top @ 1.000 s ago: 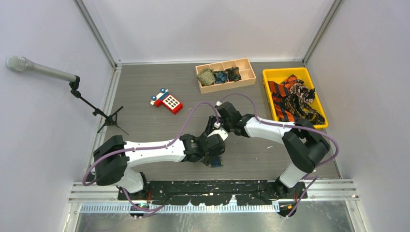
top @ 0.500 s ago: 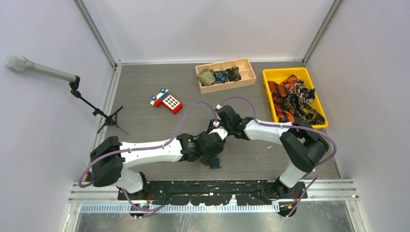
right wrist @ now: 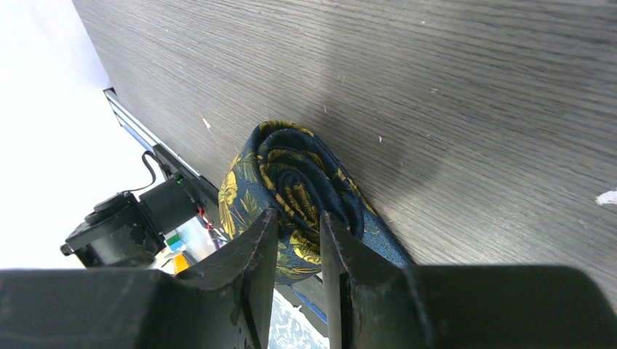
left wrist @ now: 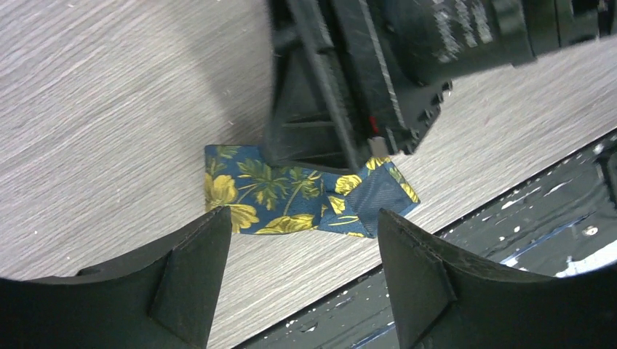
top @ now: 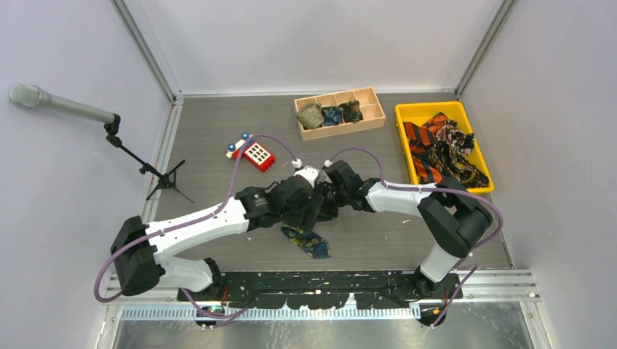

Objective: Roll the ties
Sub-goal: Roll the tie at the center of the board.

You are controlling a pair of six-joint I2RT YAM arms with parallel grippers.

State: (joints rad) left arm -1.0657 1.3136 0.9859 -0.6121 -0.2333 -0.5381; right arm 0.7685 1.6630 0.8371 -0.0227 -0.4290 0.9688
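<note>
The navy tie with yellow-gold flowers is partly rolled. Its coil (right wrist: 291, 163) sits between the fingers of my right gripper (right wrist: 298, 218), which is shut on it just above the table. In the top view the right gripper (top: 326, 205) is at mid-table. The tie's loose tail (top: 309, 242) lies flat toward the front edge. It also shows in the left wrist view (left wrist: 291, 200). My left gripper (left wrist: 302, 222) is open and empty above that tail, right beside the right gripper (left wrist: 349, 94). In the top view the left gripper (top: 305, 207) overlaps the right one.
A wooden compartment box (top: 372, 110) at the back holds three rolled ties. A yellow bin (top: 404, 110) at the right holds loose ties. A red-and-blue toy phone (top: 251, 152) lies left of centre. A microphone on a tripod (top: 164, 178) stands at the left. The black front rail (top: 320, 280) runs along the near edge.
My left gripper has risen and opened, uncovering the tie's tail. The right gripper has stayed almost in place on the coil.
</note>
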